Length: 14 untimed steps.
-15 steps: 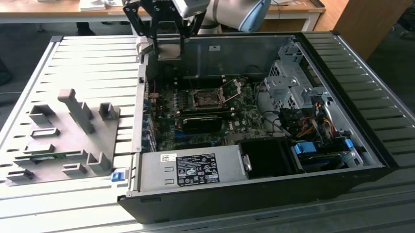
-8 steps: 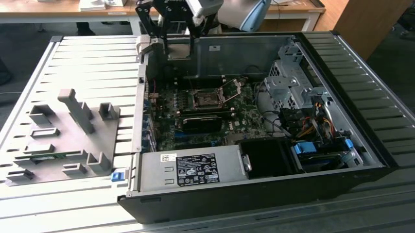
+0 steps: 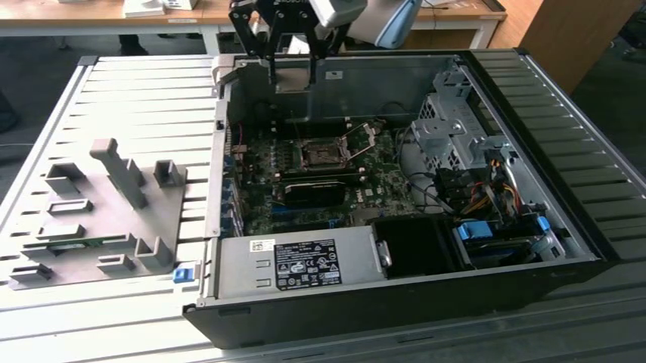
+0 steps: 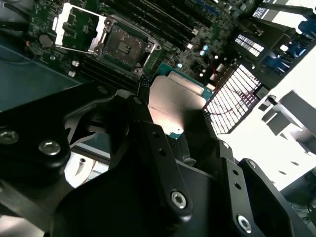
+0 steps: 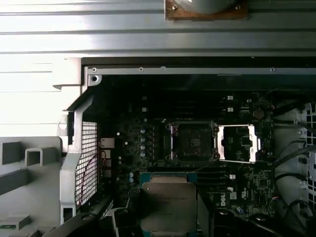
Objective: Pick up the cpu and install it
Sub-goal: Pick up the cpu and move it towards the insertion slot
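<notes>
Tool [image 4: 176, 123] clamps cpu [image 4: 177, 98], held over motherboard [image 5: 133, 145] near open socket [image 5: 192, 142].

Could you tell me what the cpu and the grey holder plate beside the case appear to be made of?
The cpu, held by the gripper, has a silvery top with a dull sheen, likely metal, on a green board edge. The holder plate looks like matte grey plastic: dull, blocky, no glint.
</notes>
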Motion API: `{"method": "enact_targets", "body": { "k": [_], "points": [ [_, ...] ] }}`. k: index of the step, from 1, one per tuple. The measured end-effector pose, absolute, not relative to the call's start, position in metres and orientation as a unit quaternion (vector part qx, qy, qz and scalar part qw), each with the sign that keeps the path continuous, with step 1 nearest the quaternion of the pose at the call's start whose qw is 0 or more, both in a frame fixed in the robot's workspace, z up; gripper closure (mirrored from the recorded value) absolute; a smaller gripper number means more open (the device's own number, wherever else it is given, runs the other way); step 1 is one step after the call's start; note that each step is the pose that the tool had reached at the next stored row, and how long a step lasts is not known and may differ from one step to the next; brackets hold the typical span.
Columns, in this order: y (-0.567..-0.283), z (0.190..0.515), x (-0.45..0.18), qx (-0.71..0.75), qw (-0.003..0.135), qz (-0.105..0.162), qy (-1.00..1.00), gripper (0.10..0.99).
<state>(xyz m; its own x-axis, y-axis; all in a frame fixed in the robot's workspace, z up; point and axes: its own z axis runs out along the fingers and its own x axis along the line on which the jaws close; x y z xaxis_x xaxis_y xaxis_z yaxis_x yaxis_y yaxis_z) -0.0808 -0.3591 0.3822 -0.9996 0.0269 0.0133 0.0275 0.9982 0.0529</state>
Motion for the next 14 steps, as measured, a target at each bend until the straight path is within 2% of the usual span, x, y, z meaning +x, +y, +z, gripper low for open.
{"method": "enact_targets", "body": {
  "k": [14],
  "points": [
    [-0.354, 0.381, -0.056, -0.014, 0.006, -0.027, -1.0, 0.545]
  ]
}}
